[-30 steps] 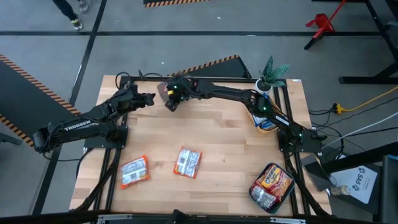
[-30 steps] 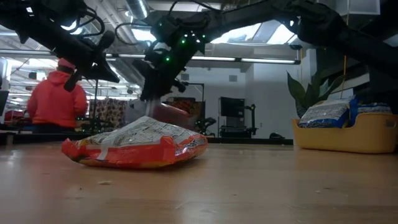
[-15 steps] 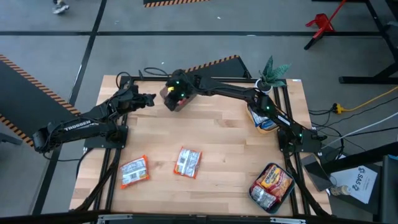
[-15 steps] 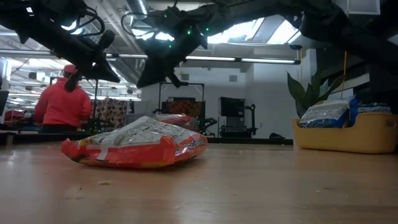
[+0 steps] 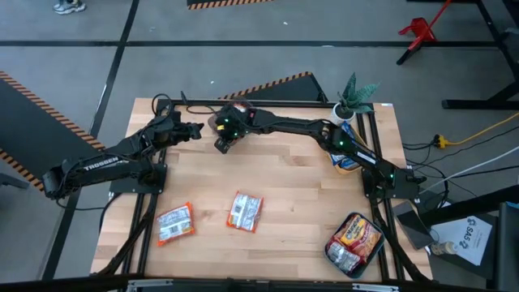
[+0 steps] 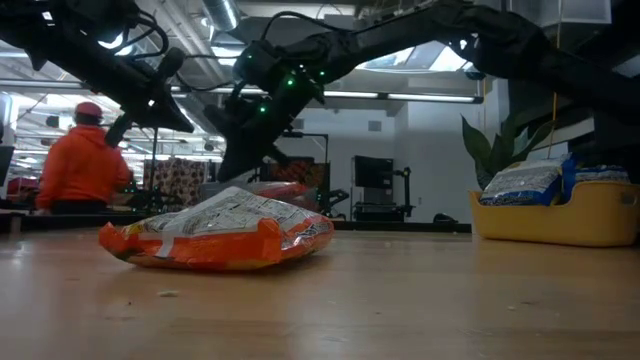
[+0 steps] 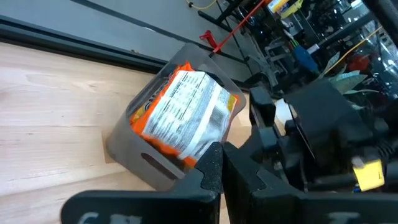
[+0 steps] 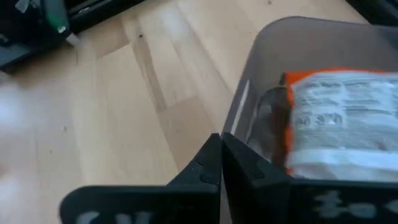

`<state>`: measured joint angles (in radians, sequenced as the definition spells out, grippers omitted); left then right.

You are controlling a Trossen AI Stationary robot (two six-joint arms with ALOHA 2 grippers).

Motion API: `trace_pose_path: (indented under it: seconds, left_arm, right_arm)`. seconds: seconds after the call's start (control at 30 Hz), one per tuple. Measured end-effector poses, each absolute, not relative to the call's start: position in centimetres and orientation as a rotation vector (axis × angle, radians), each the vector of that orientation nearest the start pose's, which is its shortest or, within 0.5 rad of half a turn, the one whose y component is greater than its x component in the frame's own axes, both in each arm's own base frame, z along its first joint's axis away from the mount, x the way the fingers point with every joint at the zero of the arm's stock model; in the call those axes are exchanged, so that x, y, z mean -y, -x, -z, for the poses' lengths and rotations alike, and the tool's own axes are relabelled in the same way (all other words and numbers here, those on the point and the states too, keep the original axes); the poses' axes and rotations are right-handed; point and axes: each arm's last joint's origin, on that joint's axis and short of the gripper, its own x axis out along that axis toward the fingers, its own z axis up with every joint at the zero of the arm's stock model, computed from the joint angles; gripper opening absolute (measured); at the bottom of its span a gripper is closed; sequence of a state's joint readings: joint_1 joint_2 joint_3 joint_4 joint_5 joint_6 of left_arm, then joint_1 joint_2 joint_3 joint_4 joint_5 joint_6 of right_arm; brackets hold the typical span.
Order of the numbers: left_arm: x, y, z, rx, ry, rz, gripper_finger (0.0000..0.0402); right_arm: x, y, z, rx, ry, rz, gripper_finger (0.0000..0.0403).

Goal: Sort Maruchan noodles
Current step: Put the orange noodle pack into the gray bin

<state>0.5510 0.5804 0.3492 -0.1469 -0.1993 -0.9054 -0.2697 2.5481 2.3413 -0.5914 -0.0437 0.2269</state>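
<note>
Orange packet down in grey bin at the table's far edge; two packets lie on the near wood.

We judge the drop done: best to lift the right gripper straight up off the bin wall before swinging to the next packet. Right arm stretches across, fingers closed on nothing. Left gripper waits close by, closed, empty.

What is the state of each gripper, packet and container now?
left gripper: shut, empty, hovering.
right gripper: shut, empty, beside grey bin.
grey bin: holds one orange packet.
two loose packets: flat on table.
yellow bin: holds packets.
</note>
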Motion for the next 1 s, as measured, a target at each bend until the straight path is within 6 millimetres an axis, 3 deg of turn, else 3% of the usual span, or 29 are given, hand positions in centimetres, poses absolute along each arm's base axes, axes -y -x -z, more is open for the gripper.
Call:
trace_pose_path:
  seconds: [0.23, 0.37, 0.57, 0.67, 1.0]
  left_arm:
    - [-7.9, -11.7, -21.5, -0.022, 0.919, -0.864, 0.0]
    - [-7.8, -11.7, -21.5, -0.028, 0.916, -0.858, 0.0]
    - [-7.8, -11.7, -21.5, -0.038, 0.898, -0.855, 0.0]
    - [-7.8, -11.7, -21.5, -0.038, 0.897, -0.855, 0.0]
    - [-7.7, -11.8, -21.5, -0.083, 0.877, -0.782, 0.0]
  right_arm:
    - [17.4, -52.7, -18.0, -0.81, -0.341, 0.509, 0.0001]
    - [18.6, -52.0, -18.1, -0.829, -0.389, 0.542, 0.0]
    - [19.1, -51.1, -19.9, -0.828, -0.321, 0.712, 0.0]
    - [19.1, -51.0, -21.0, -0.795, -0.304, 0.714, 0.0]
    - [18.7, -51.0, -22.1, -0.78, -0.318, 0.611, 0.001]
